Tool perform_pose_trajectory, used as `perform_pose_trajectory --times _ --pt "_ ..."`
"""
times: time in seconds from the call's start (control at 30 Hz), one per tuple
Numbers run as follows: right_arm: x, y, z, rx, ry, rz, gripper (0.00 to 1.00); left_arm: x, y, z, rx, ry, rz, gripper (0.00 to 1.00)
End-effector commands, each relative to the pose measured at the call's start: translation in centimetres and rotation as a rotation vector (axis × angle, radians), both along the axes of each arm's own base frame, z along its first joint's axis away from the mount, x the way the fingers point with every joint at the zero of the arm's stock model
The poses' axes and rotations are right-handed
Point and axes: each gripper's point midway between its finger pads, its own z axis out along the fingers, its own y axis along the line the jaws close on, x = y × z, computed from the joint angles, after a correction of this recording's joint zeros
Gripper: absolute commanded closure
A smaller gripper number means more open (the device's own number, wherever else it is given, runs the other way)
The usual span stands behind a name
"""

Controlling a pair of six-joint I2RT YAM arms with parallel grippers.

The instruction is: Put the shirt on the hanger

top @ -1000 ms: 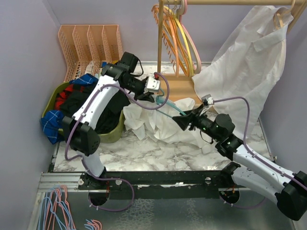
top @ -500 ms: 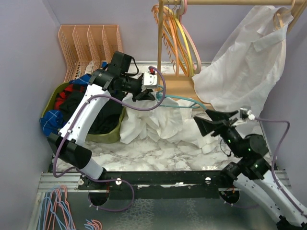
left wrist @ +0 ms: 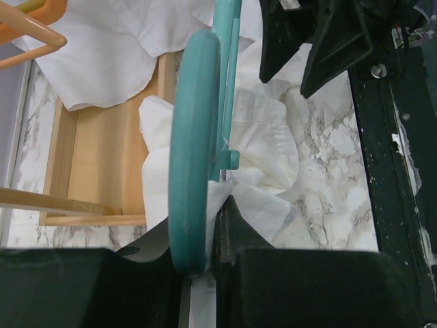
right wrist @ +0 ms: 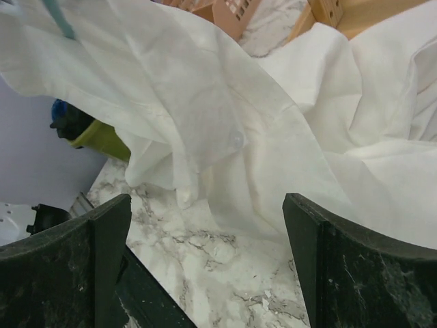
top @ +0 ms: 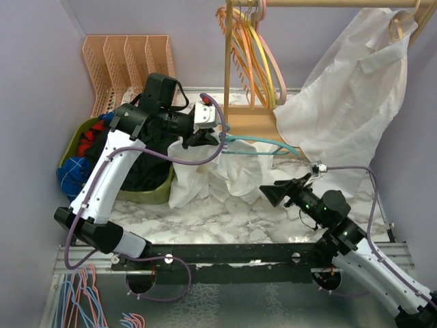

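shirt (top: pixel 217 176) is bunched on the marble bench (top: pixel 205 217), upper part lifted off it, hanging from the teal hanger (top: pixel 263 143). hanger is level above the bench, in front of the wooden rack base (top: pixel 249 126). left tool (left wrist: pixel 198 254) is clamped on the hanger, with a fold of shirt pinched alongside. right tool (right wrist: pixel 205 236) is wide open, empty, near the shirt's front edge. green basket (top: pixel 158 195) of dark garments is just beside the shirt.
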Motion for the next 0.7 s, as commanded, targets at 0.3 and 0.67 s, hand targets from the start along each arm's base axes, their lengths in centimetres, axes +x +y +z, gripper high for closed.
perform_pose_trajectory --times 0.3,0.67 --pt "1.5 4.1 1.1 0.12 -0.028 0.118 0.45 -1.2 -0.6 1.9 -0.089 0.032 -0.024 1.0" --pt "2.8 2.8 -1.6 0.067 0.039 0.01 0.98 0.0 -0.3 0.3 -0.045 0.037 0.011 1.0"
